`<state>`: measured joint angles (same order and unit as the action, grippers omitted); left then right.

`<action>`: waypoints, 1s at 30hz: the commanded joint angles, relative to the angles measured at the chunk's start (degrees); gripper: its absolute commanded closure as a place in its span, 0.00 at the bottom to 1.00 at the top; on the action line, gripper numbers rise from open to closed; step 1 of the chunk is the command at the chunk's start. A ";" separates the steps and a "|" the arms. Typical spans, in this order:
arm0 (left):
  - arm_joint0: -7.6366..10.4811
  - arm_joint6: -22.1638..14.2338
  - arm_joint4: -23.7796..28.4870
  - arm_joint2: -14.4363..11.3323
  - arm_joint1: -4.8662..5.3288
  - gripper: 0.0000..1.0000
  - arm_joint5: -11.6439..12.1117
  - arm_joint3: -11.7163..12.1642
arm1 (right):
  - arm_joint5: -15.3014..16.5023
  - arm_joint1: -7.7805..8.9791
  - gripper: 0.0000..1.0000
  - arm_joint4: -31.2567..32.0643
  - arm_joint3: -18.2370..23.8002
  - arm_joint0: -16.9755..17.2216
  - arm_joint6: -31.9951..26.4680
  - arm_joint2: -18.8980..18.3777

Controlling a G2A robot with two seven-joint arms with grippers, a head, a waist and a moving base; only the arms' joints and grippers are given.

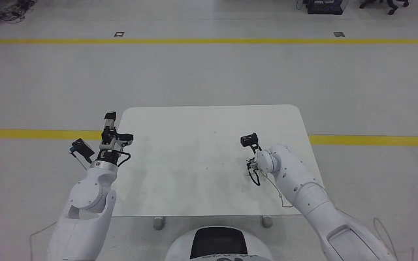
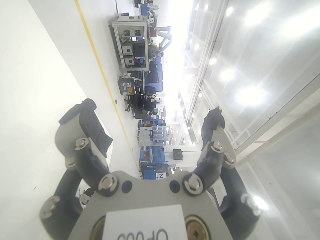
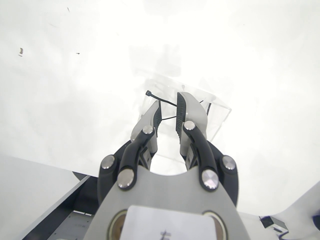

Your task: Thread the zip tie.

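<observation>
There's the right tool (image 3: 169,101) over the clear tray (image 3: 220,118) on the white bench (image 3: 75,76), its fingers a narrow gap apart. The black zip tie (image 3: 160,99) sits at the tray, strands crossing that gap, head just beside one fingertip.

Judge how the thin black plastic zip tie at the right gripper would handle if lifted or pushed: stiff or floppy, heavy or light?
Probably springy rather than limp: the thin black plastic zip tie bends in smooth curves at the right gripper. Likely very light, its strap being hair-thin beside the gripper. It may twist or slip easily, being so narrow.
</observation>
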<state>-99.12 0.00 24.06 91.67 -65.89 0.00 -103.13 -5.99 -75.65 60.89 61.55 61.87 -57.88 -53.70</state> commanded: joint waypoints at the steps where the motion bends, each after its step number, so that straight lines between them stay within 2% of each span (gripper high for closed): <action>1: 0.00 0.00 0.00 0.00 0.00 0.00 0.00 0.00 | 0.15 -0.05 0.84 0.24 -0.25 -0.07 0.22 0.11; 12: 0.00 0.00 0.00 0.00 0.00 0.00 0.00 0.00 | 0.58 -0.38 0.82 2.35 -1.14 -0.17 1.89 1.12; 23: 0.00 0.00 0.00 0.00 0.00 0.00 0.00 0.00 | 0.33 -0.98 0.85 3.31 -2.99 -0.79 3.17 1.94; 27: 0.00 0.00 0.00 0.00 0.00 0.00 0.00 0.00 | 0.07 -1.25 0.87 3.62 -3.75 -1.13 3.64 2.26; 30: 0.00 0.00 0.00 0.00 0.00 0.00 0.00 0.00 | -0.01 -1.45 0.94 3.73 -4.30 -1.39 3.88 2.47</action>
<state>-99.12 0.00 24.06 91.67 -65.89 0.00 -103.13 -5.99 -77.05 64.61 57.39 60.55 -54.06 -51.27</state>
